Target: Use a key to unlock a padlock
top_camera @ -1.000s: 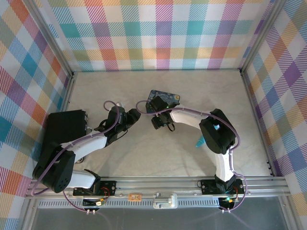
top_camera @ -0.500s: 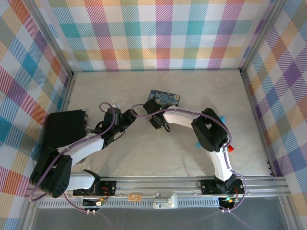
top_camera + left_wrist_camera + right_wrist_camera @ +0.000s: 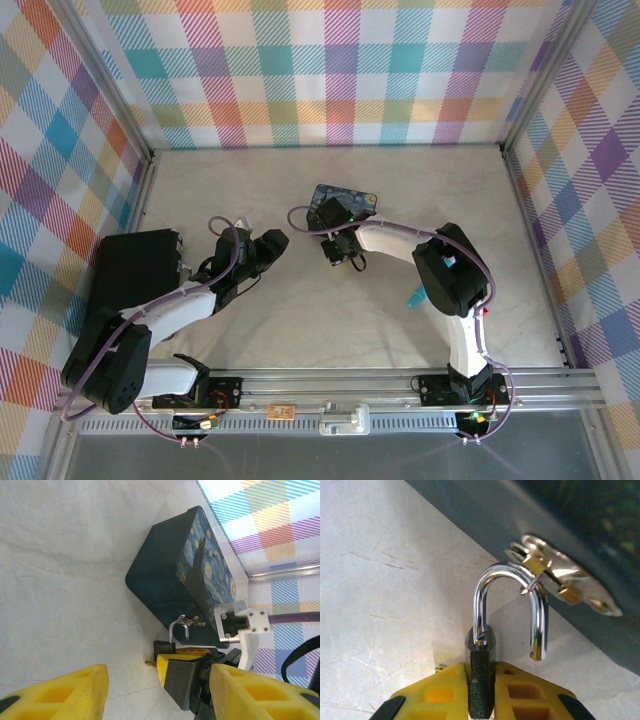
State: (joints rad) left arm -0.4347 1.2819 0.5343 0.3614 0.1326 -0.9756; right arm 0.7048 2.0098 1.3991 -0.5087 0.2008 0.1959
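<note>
- Top view: your right gripper (image 3: 341, 250) sits just at the near edge of the blue tin (image 3: 343, 204). Your left gripper (image 3: 270, 243) is near it, to the left, over the bare table (image 3: 300, 320). The padlock is too small to make out from here.
- Left wrist view: your left gripper (image 3: 157, 685) has its jaws spread wide with nothing between them. Ahead of it, the padlock (image 3: 170, 639) stands upright against the tin's dark side, pinched in the right gripper's yellow fingers (image 3: 172, 661).
- Right wrist view: your right gripper's jaws are clamped on the padlock's dark body. One leg of the shackle (image 3: 507, 600) hangs free of the body, and its bow hooks through the tin's metal hasp (image 3: 565, 582). You cannot tell where the key is.
</note>
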